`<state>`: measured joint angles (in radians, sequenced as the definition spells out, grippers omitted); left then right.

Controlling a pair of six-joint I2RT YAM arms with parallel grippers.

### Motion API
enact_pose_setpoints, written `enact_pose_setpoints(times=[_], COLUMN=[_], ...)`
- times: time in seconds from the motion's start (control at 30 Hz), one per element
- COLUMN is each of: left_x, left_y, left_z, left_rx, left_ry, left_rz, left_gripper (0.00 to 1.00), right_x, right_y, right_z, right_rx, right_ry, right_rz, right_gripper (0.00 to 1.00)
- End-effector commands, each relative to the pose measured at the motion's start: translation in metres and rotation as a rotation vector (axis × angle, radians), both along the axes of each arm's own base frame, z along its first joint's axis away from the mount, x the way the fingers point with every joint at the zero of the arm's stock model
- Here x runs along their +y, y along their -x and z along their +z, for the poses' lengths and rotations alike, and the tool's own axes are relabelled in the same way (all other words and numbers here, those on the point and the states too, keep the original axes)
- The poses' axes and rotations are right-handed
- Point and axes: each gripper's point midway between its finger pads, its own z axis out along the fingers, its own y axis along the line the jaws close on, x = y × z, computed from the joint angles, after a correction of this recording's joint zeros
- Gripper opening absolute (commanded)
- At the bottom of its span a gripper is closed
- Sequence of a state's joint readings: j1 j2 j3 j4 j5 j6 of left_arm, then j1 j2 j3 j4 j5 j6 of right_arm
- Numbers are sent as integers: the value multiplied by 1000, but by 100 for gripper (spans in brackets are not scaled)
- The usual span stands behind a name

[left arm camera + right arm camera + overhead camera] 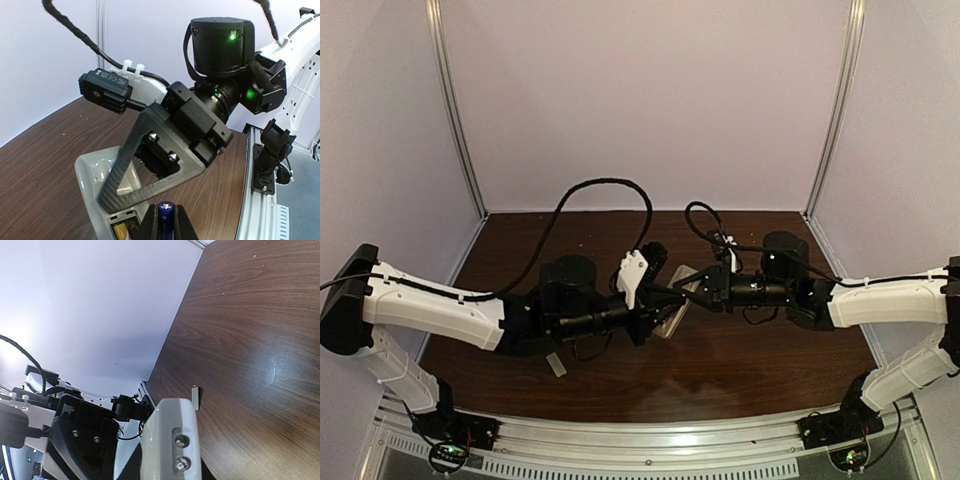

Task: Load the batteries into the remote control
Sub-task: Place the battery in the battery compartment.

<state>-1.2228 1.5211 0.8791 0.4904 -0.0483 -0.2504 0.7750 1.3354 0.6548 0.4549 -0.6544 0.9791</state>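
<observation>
The remote control (92, 172) is held tilted above the table, beige-grey back up, with its battery bay uncovered. One orange battery (120, 231) lies in the bay. My right gripper (692, 287) is shut on the remote, and its black ribbed finger (122, 160) lies across the back. My left gripper (166, 222) is shut on a dark blue battery (166, 212), metal tip forward, just right of the bay. In the right wrist view the remote's end (172, 437) fills the lower middle and hides my right gripper's own jaws. The remote (673, 317) hangs between both grippers at mid-table.
A small flat grey cover piece (555, 365) lies on the brown table (760, 350) near the left arm, also visible as the cover piece (195, 396). White walls and metal posts enclose the table. An aluminium rail (650, 440) runs along the near edge.
</observation>
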Motion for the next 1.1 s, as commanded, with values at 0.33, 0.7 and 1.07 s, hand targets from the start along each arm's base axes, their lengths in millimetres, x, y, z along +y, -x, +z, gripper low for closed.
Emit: enact_pose_setpoints(times=[0.33,0.7,1.07], left_x=[13,18,25], left_y=[-17,-17,-13], left_z=[-2,-14,-29], left_rx=[-70,-63,-37], left_ry=[19,-30,-81], left_rz=[107,117,109], left_gripper=[0,0,0], right_x=[10,12,12], right_y=[13,13,11], right_z=[22,29,37], right_rx=[-9,-16,-23], right_ry=[-113,-125,-133], right_rz=[59,61,60], right_gripper=[0,0,0])
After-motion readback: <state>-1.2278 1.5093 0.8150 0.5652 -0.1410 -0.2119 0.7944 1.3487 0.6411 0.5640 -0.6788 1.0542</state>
